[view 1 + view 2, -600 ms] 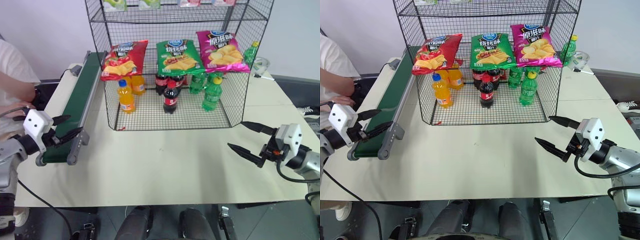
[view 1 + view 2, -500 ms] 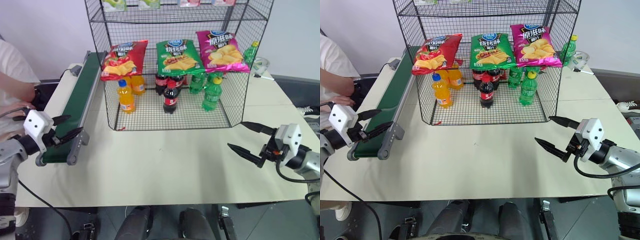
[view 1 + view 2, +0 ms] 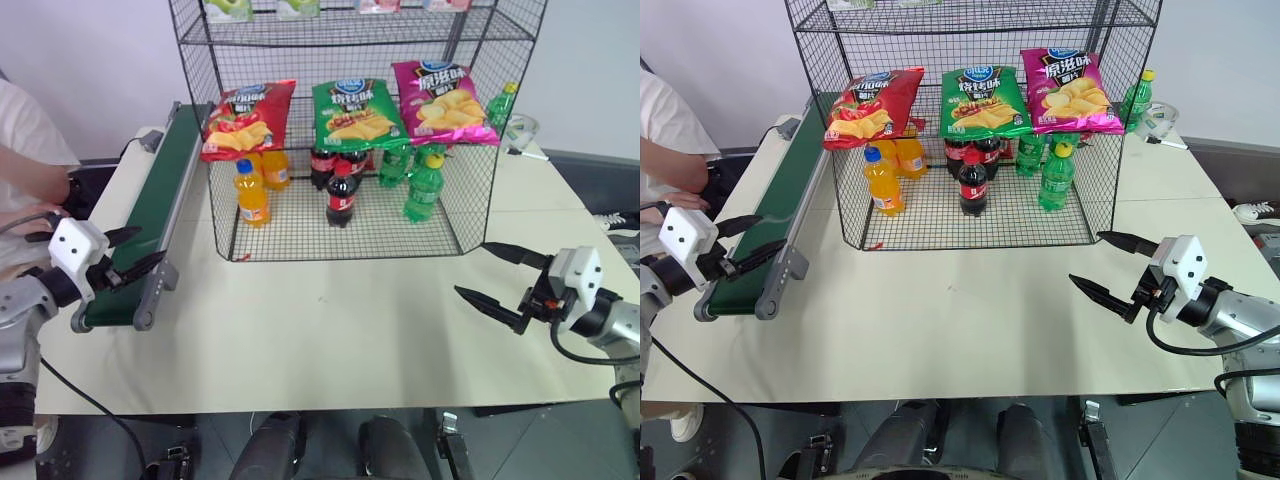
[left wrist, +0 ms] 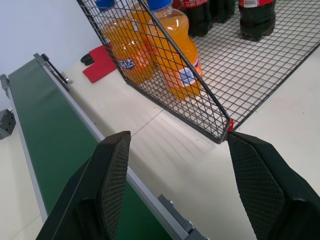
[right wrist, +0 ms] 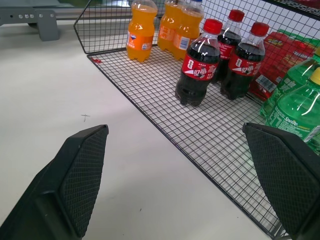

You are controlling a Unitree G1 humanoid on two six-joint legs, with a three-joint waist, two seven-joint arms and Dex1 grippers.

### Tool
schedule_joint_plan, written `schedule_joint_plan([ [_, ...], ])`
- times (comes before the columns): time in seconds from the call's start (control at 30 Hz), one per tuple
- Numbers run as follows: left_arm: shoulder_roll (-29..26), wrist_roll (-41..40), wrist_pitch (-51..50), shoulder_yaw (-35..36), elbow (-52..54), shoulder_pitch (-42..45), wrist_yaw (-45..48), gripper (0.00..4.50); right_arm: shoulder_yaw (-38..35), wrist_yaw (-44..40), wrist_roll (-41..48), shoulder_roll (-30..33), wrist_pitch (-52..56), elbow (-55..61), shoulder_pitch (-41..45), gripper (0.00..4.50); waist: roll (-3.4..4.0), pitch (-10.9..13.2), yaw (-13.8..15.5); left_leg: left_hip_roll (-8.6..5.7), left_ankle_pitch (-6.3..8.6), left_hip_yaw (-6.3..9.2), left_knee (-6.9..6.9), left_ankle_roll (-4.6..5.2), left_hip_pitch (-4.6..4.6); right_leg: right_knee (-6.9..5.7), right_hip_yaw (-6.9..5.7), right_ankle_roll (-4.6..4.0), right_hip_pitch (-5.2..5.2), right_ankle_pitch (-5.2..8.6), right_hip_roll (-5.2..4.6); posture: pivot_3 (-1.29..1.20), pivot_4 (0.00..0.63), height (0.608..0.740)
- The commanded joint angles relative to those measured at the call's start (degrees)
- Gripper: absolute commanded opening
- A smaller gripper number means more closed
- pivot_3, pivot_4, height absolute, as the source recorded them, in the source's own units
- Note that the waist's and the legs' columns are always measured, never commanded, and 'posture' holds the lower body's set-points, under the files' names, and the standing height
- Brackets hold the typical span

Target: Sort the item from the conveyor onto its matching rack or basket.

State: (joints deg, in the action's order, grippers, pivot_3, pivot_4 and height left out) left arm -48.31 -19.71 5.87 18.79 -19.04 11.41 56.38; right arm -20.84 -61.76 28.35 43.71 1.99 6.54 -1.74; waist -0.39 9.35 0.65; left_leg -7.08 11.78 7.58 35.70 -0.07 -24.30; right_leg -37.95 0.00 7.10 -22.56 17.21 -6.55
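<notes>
Hardly anything shifted since the earlier frames: both arms kept their places, bags and bottles lay as before.

Left pincer [image 3: 133, 252] hovered over the near end of the conveyor [image 3: 150, 210], beside the rack [image 3: 350, 130] and off its front left corner, fingers spread wide and grasping nothing, pointing roughly level toward the rack. Seen from the left wrist, the same black fingers [image 4: 112, 175] stood well apart, framing the rack's front corner and the orange bottles [image 4: 170, 55] behind the mesh.

Right pincer [image 3: 505, 285] hung above the bare table [image 3: 330, 330], in front of the rack's right corner, also released, fingers wide, aimed level and inward toward the rack. Framed between its fingers in the right wrist view: the cola bottles [image 5: 197, 70] on the rack's lowest tier.

Red chip bag [image 3: 248, 120] rested on the rack's middle tier at its left end, tilted back with its face toward the open front, blue oval logo at the top and pictured yellow chips below. Lay just beside the green chip bag [image 3: 355, 112], with the magenta chip bag [image 3: 442, 100] farther right on the same tier. Directly above the orange bottles on the tier beneath.

Left of the conveyor, away from the rack: a person's hand [image 3: 35, 218] and white sleeve.
</notes>
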Motion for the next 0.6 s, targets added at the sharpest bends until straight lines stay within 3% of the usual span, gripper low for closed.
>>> schedule_joint_plan([
  [0.03, -0.6, -0.4, 0.7, 1.1, 0.4, 0.7, 0.3, 3.18, -0.8, 0.2, 0.5, -0.1, -0.9, 1.0, 0.2, 4.50, 0.00, 0.0, 0.0, 0.00, 0.00, 0.00, 0.00, 0.00, 0.00, 0.00, 0.00, 0.00, 0.00, 0.00, 0.00, 0.00, 0.150, 0.740],
  [0.6, -0.1, -0.5, 0.3, 1.0, 0.9, 1.0, 0.5, 3.18, -0.9, 0.2, 0.3, -0.1, -1.3, 0.9, 0.1, 4.50, 0.00, 0.0, 0.0, 0.00, 0.00, 0.00, -0.02, 0.00, 0.00, 0.01, 0.00, -0.02, -0.01, 0.01, 0.00, 0.00, 0.150, 0.740],
])
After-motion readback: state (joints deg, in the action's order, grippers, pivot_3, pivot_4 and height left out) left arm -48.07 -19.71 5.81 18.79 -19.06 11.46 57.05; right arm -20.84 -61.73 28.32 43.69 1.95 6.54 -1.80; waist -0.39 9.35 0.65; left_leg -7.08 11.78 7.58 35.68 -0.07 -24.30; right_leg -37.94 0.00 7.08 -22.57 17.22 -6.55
